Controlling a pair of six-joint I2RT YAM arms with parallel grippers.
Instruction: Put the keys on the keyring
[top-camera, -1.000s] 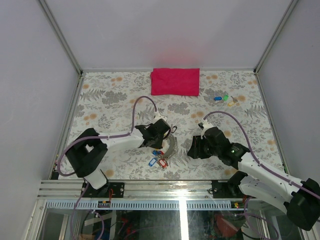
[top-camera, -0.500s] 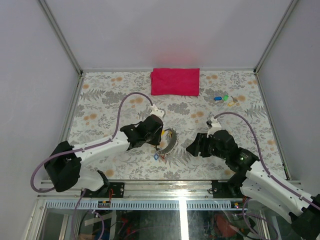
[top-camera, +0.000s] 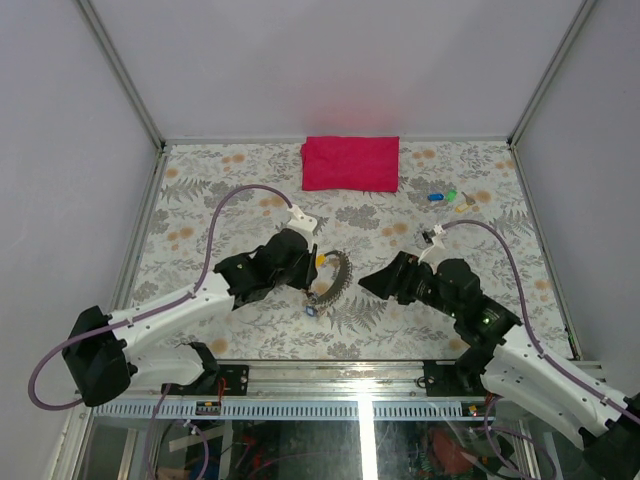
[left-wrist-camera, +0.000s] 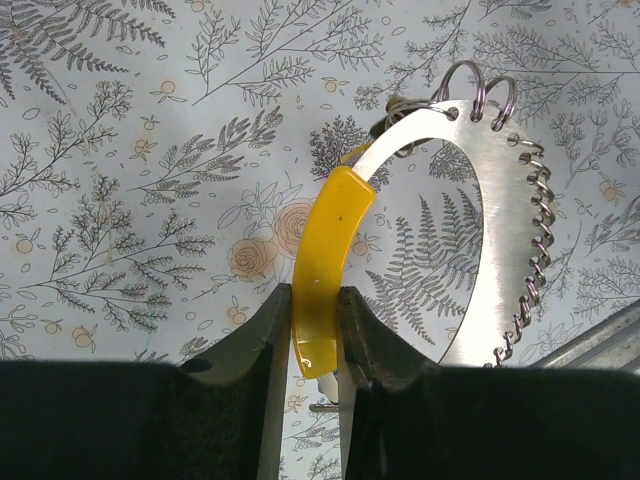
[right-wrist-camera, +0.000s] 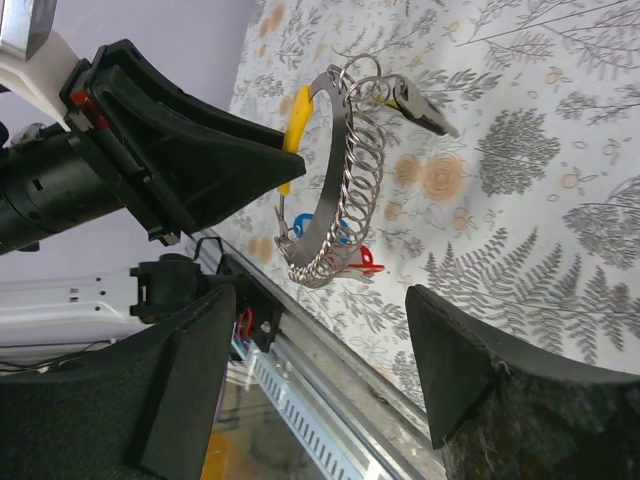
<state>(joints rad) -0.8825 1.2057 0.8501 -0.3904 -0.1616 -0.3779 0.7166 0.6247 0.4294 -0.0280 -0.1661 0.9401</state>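
My left gripper (left-wrist-camera: 312, 300) is shut on the yellow handle (left-wrist-camera: 325, 250) of a curved steel crescent (left-wrist-camera: 495, 220), held above the table. Thin wire rings line the crescent's outer edge, and two larger keyring loops (left-wrist-camera: 470, 80) hang at its tip beside a dark key (right-wrist-camera: 420, 105). Blue and red-tagged keys (right-wrist-camera: 345, 245) dangle under the crescent (top-camera: 335, 275). More keys (top-camera: 447, 198), blue, green and yellow, lie at the back right of the table. My right gripper (right-wrist-camera: 320, 330) is open, nothing between its fingers, just right of the crescent (right-wrist-camera: 325, 190).
A folded red cloth (top-camera: 350, 162) lies at the back middle of the flower-patterned table (top-camera: 220, 200). Metal frame posts and pale walls close in the table, and a slotted rail (top-camera: 360, 408) runs along the near edge.
The left arm has lifted and carried the crescent with its hanging keys nearly straight up. The right gripper has opened wider and moved back toward the crescent.
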